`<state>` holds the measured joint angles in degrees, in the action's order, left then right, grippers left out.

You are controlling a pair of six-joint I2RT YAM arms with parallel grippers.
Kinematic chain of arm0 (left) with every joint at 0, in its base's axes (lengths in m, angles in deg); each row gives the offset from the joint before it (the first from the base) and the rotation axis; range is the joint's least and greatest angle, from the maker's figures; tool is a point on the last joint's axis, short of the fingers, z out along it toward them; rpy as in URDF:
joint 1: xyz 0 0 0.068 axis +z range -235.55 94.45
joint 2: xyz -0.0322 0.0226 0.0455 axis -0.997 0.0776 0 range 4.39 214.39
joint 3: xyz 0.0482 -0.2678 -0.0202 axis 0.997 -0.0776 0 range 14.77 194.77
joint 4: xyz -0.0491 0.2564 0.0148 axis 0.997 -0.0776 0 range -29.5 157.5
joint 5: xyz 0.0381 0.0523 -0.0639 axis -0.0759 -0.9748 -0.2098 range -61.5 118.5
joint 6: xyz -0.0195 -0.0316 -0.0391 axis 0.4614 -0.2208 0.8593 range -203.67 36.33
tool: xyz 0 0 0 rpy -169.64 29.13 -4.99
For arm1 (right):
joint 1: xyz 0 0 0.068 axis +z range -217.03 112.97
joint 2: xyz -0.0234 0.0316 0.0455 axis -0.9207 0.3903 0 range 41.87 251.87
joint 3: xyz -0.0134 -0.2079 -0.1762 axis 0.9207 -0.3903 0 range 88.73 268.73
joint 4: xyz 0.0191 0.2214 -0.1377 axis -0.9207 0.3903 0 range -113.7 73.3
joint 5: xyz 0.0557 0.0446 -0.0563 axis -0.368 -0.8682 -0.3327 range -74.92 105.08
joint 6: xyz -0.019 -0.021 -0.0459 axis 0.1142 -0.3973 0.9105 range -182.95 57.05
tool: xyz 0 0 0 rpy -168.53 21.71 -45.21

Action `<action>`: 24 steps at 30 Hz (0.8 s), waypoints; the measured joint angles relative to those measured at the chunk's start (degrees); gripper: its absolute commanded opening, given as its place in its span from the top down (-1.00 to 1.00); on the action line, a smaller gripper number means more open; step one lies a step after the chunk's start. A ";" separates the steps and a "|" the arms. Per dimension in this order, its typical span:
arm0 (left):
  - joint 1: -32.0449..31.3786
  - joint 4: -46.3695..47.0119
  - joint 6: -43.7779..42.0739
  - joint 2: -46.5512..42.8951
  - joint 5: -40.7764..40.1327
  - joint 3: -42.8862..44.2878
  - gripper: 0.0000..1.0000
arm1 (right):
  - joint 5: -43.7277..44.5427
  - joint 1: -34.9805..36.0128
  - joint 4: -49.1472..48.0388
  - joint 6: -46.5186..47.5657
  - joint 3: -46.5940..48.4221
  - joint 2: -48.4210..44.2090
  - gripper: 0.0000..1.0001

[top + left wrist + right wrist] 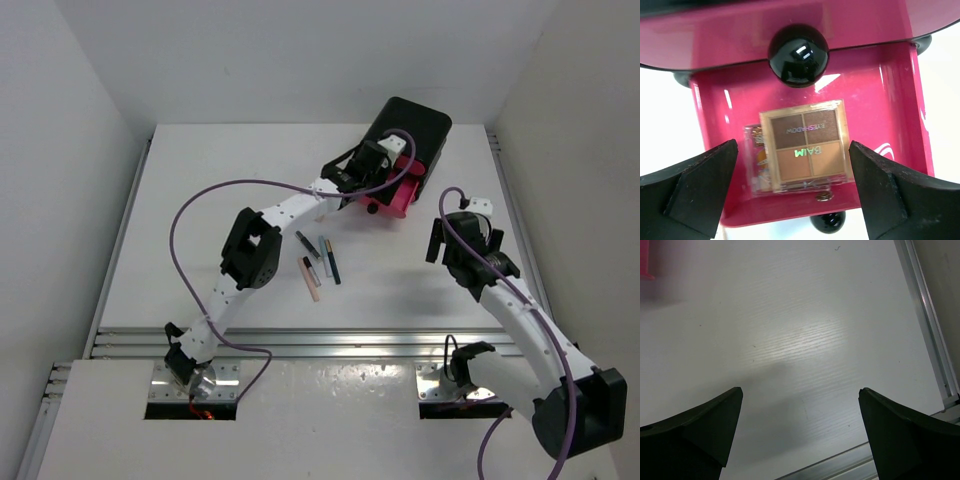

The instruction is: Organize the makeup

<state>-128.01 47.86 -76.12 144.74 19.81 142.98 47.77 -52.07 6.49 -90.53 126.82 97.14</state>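
Though overhead hides it, palette (pixel 807 145) lies in pink drawer (pixel 882 120).

The white table (pixel 200 190) carries a black box (pixel 418 122) with pink drawers near its far edge, and near its middle lie a few slim pencils (pixel 322 260), black, pale blue and peach, close together.

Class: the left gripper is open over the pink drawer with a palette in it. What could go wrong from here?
1. The palette lies crooked on top of another packet in the pink drawer; the stack might slide or jam when the drawer is shut.
2. The open fingers of the left gripper flank the palette closely; pulling away could nudge it.
3. The pencils lie loose near the left arm; it may sweep them.
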 measured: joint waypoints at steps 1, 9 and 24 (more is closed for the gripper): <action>0.00 -0.02 -0.74 -0.26 -0.28 -0.02 -1.00 | -0.22 0.00 0.09 0.20 0.50 0.31 -1.00; 0.50 -4.42 -7.17 -8.22 -1.70 -0.11 -1.00 | 0.70 5.35 0.02 1.79 12.52 8.35 -1.00; 27.67 -14.99 -5.73 -51.08 -4.98 -41.24 -1.00 | -3.37 22.64 1.09 -7.50 46.62 44.87 -1.00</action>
<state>-100.34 32.87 -81.85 93.66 14.83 101.73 44.40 -29.42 7.58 -98.02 173.44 142.01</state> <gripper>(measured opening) 0.997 0.996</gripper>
